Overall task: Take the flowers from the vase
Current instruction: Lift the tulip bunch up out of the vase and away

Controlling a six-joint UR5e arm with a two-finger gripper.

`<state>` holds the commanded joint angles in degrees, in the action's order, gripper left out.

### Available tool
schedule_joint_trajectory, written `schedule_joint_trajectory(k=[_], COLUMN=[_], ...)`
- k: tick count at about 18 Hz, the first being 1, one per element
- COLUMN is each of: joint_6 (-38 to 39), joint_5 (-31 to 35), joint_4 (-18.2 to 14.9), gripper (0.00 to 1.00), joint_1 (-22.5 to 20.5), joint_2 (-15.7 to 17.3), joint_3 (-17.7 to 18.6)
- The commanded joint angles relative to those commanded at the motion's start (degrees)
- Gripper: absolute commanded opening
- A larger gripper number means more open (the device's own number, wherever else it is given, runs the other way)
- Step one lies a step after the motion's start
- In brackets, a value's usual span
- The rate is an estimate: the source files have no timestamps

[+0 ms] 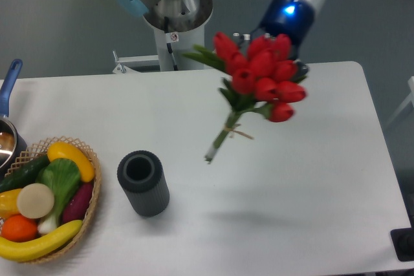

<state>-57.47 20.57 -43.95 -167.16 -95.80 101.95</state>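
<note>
Flowers (259, 72) are up in the air, clear of everything, over the middle-right of the table (310, 179). Red tulip buds bunched at the top, green leaves sticking out to the upper left, stems slanting down-left with the string tie partway along. Stem ends hang free, well apart from the vase, not touching the table.

Gripper (284, 63) sits behind the flower head, mostly hidden by buds; blue light lit on the wrist above it. Fingers barely show, but the bunch hangs off it with nothing else holding it, so it is clamped on the flowers.

Vase (143, 183) stands upright on the table, lower left of the bunch. Dark grey, ribbed sides, mouth open and dark, no stems inside. It is just right of the basket, not touching it.

Wicker basket (90, 198) at the left edge, holding toy produce: long banana (39, 242) along the bottom front, orange (19, 227) beside it, pale round slice (35, 200) in the middle, green leafy piece (61, 179), yellow piece (72, 158) on top, dark cucumber (22, 172) on the left, purple item (80, 201) on the right side.

Pot with blue handle (9, 85) cut off by the left frame edge, above the basket; contents cannot be made out.

Robot base column (169, 30) at the back centre, behind the table.
</note>
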Motion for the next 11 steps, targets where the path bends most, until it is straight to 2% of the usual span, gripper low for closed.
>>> schedule_joint_trajectory(k=[2,11], joint_6=[-1.58,-2.21], joint_5=[0.00,0.09], joint_4=[0.00,0.00], gripper=[0.37,0.37], joint_1=[-0.62,-0.27], joint_2=[-0.97,-1.06], joint_3=[0.00,0.97])
